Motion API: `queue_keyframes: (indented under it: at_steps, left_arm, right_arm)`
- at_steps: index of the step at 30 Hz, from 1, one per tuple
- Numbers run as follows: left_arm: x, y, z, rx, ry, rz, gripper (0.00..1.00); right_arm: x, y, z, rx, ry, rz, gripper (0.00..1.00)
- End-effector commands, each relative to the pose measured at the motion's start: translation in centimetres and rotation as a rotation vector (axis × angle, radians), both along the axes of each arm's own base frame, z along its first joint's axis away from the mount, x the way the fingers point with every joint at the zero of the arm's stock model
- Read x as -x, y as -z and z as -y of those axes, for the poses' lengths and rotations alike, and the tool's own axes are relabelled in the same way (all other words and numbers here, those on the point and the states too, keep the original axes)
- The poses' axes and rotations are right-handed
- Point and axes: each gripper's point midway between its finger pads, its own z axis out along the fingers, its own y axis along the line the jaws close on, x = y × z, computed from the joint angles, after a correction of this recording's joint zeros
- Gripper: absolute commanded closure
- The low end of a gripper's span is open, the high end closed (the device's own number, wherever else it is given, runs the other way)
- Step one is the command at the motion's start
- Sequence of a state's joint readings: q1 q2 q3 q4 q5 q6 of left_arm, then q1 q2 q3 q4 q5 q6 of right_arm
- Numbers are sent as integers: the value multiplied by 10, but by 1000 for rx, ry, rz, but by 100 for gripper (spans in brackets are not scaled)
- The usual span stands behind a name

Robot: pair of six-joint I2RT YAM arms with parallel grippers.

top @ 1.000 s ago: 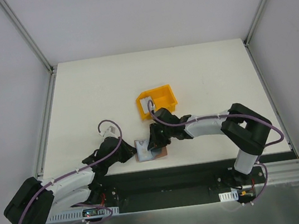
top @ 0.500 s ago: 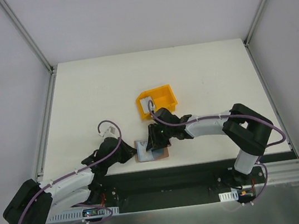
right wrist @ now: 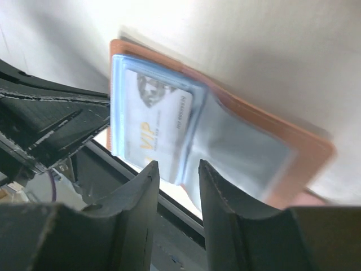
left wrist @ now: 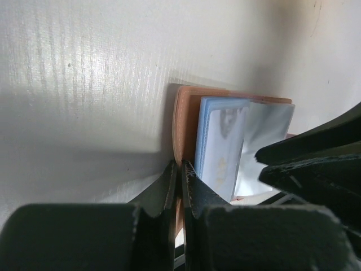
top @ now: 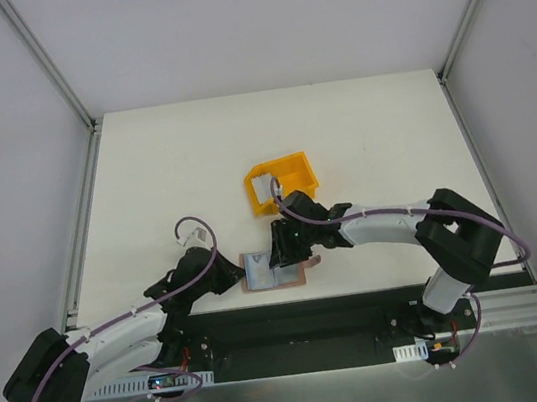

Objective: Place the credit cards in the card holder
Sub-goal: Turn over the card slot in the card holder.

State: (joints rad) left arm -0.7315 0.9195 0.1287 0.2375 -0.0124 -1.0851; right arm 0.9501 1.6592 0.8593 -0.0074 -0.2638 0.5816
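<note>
The brown card holder lies open near the table's front edge. A pale blue-white credit card marked VIP sits in its left clear sleeve; it also shows in the left wrist view. The right sleeve looks empty. My left gripper is shut on the holder's left brown edge and pins it. My right gripper is open and empty, hovering just above the sleeves, fingertips apart. In the top view it is over the holder's right half.
A yellow plastic bin stands just behind the holder, with a pale flat piece inside. The black base rail runs right along the table's front edge under the holder.
The holder now lies opened wider and flatter. My right gripper has shifted a little right over it. My left gripper keeps its grip on the left edge.
</note>
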Motion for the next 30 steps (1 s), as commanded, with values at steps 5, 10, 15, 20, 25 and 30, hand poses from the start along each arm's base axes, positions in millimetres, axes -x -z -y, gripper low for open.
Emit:
queue_keyframes:
  at_steps: [5, 10, 15, 20, 25, 30]
  left_arm:
    - [-5, -14, -4, -28, 0, 46, 100]
    - [-7, -19, -1, -24, 12, 50, 100]
    - [-6, -21, 1, -22, 25, 49, 100]
    - [-8, -26, 3, -19, 29, 60, 100]
    - [-9, -27, 4, -15, 31, 59, 100]
    - [-8, -27, 4, -12, 30, 58, 100]
  right_arm:
    - [-12, 1, 48, 126, 57, 76, 64]
    - [-6, 15, 59, 241, 37, 61, 69]
    - [-17, -6, 62, 390, -15, 223, 69]
    - [-12, -33, 34, 306, -93, 326, 75]
    - [-4, -11, 25, 318, -127, 250, 89]
    - [17, 17, 24, 290, -185, 149, 92]
